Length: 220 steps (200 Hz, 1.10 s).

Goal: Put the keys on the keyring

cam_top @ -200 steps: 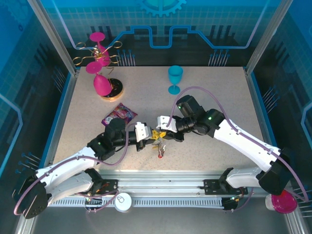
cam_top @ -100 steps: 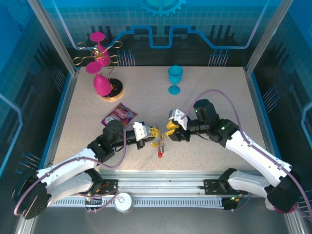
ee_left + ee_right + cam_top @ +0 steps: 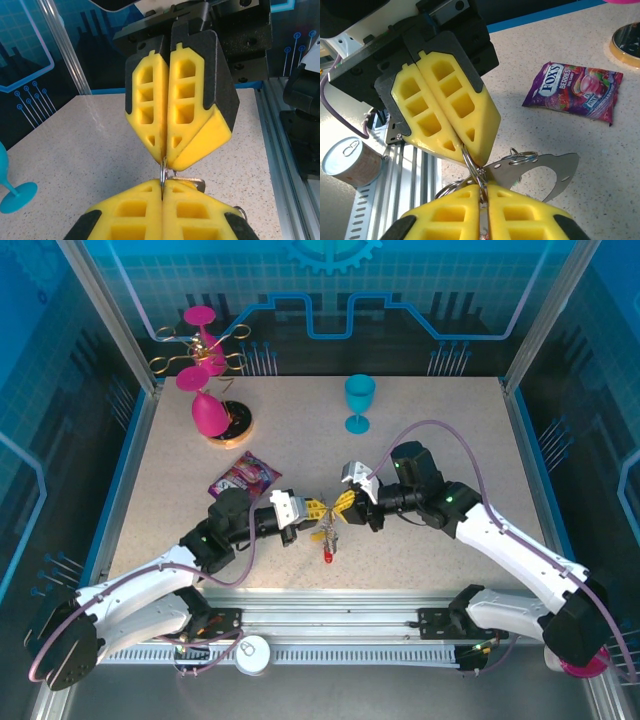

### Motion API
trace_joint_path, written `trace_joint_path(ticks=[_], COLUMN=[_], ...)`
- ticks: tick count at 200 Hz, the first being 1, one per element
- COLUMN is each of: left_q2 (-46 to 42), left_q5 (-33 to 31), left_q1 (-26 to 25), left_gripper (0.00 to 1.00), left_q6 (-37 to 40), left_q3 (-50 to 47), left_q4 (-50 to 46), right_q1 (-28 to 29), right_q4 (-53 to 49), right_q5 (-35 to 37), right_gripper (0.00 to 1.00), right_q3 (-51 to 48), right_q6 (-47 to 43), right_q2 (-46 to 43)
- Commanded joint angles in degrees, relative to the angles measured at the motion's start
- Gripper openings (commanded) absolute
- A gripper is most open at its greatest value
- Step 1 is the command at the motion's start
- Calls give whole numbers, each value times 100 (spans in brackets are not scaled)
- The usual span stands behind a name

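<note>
Entry: keyring [image 3: 468, 159], thin wire loops, being pinched at one spot, well clear of the blue goblet [image 3: 359, 402] on its arm-base side and slightly to its left. The left gripper [image 3: 312, 508] is clamping the wire with its jaws pressed fully together. The right gripper [image 3: 344, 503] is meeting it tip to tip, its jaws slightly open around the same wire, so the loop is sitting in the narrow seam where the two sets of yellow fingertips are facing each other. The keys [image 3: 329, 530] are hanging as a small bunch beneath that pinch point. In the top view the bunch's long axis is running straight away from the goblet toward the near edge of the bench [image 3: 450, 440], with the red clip [image 3: 326, 556] at the end farthest from the goblet. Whether the clip is touching the bench cannot be told. In the right wrist view a flat silver plate [image 3: 567, 167] with a curved cut-out is dangling from a small split ring and lying roughly level. Change noted: a second ago the right gripper was reaching farther across, overlapping the left one; half a second ago it was standing back with a gap between them; it is now closing that gap, while the left gripper and the bunch are staying where they were.
</note>
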Motion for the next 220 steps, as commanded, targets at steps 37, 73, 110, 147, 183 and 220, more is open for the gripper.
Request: trace_joint_path(ticks=[37,73,110,147,183,220], left_q2=[-60,-46,-43,-51,-44,-35], left_q5=[17,-72,-81,-79,-28,24], left_q1=[-34,-36,-26,-32,-34,-30], left_gripper=[0,0,0,0,0,0], left_q6=[-305,-329,-358,-371,-410,-458], left_q3=[-101,-127,-165,-216,-222,-204], left_q4=[875,1035,1068,1068,1068,1068], right_q1=[17,23,-34,-135,-105,3], right_q4=[218,248,245,491,882,1094], right_q5=[-391,-302,-42,171,-24,-94], right_gripper=[11,12,23,34,38,38], right_q3=[9,-8,-41,-166,-456,-417], right_q6=[119,145,127,-47,-199,-355], right_q2=[176,208,83,-368,-463,-327])
